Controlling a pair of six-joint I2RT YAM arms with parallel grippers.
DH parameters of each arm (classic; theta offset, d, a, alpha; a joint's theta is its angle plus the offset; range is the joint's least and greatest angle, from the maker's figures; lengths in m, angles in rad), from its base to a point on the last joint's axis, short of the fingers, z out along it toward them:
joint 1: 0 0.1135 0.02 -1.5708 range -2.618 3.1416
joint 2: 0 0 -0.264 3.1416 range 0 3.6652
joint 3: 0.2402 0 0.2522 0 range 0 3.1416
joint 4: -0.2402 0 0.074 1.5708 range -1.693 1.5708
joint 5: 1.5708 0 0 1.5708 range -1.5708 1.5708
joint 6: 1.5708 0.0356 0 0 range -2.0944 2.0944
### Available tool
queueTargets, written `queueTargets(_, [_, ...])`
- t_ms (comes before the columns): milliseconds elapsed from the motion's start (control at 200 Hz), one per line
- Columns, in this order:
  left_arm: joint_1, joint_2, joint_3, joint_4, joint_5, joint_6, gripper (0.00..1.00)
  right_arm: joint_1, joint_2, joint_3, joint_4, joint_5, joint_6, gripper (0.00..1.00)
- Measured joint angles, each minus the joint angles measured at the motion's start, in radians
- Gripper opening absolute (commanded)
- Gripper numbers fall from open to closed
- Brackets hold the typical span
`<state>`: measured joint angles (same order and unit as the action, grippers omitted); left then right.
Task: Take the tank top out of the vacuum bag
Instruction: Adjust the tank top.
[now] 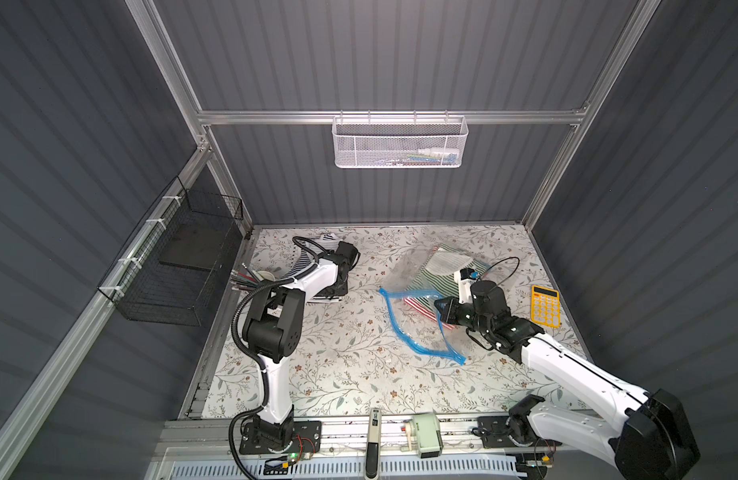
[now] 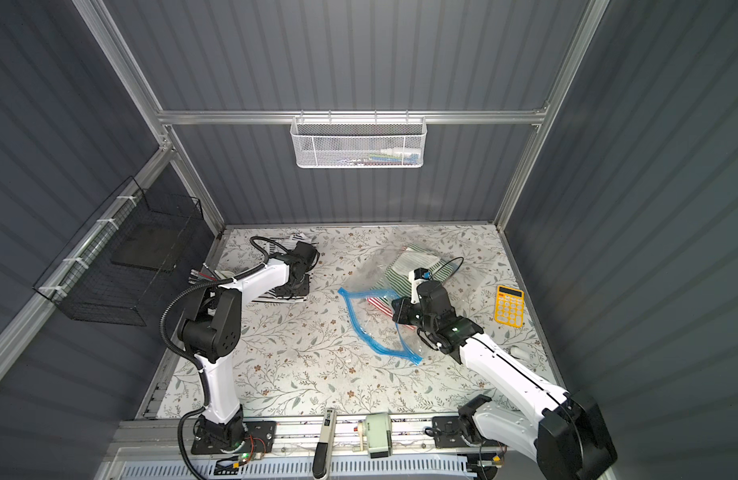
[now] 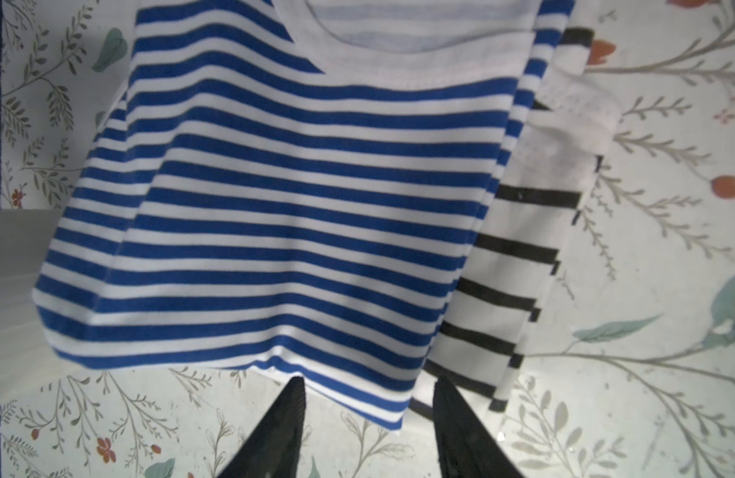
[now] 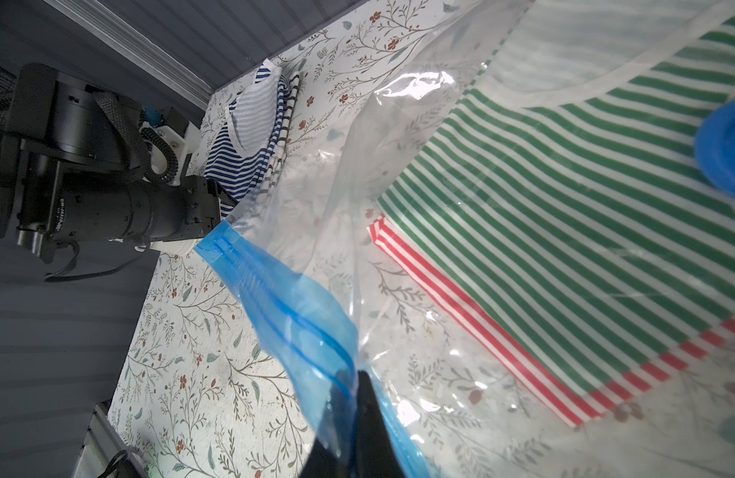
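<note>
The clear vacuum bag (image 1: 417,286) lies at the right middle of the table, its blue zip strip (image 1: 394,318) gaping open. Inside it lie a green-striped tank top (image 4: 564,207) and, under that, a red-striped one (image 4: 461,306), beside the blue valve cap (image 4: 725,145). My right gripper (image 4: 353,380) is shut on the zip strip and holds that edge up. At the far left a blue-striped tank top (image 3: 295,186) lies flat on a black-striped one (image 3: 523,248). My left gripper (image 3: 369,385) hovers at its hem, open, with nothing between its fingers.
A yellow calculator (image 1: 546,309) lies near the right wall. A cup of pens (image 1: 255,278) stands by the left arm. A black wire basket (image 1: 180,266) hangs on the left wall and a white mesh basket (image 1: 400,141) on the back rail.
</note>
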<state>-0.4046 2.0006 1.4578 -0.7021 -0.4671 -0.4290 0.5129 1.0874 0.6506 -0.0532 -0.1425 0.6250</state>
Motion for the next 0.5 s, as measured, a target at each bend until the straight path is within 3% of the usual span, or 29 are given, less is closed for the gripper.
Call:
queueTargets(210, [0.0,0.069,0.028,0.0,0.0,0.007,0.44,0.0,0.0,0.0,0.0,0.0,0.0,0.0])
queueTargets(340, [0.0,0.073,0.032,0.003,-0.005,0.002,0.28,0.0,0.0,0.0,-0.001,0.0,0.0,0.0])
queueTargets(500, [0.0,0.074,0.032,0.007,-0.013,-0.005,0.2,0.0,0.0,0.0,-0.003,0.0,0.0,0.0])
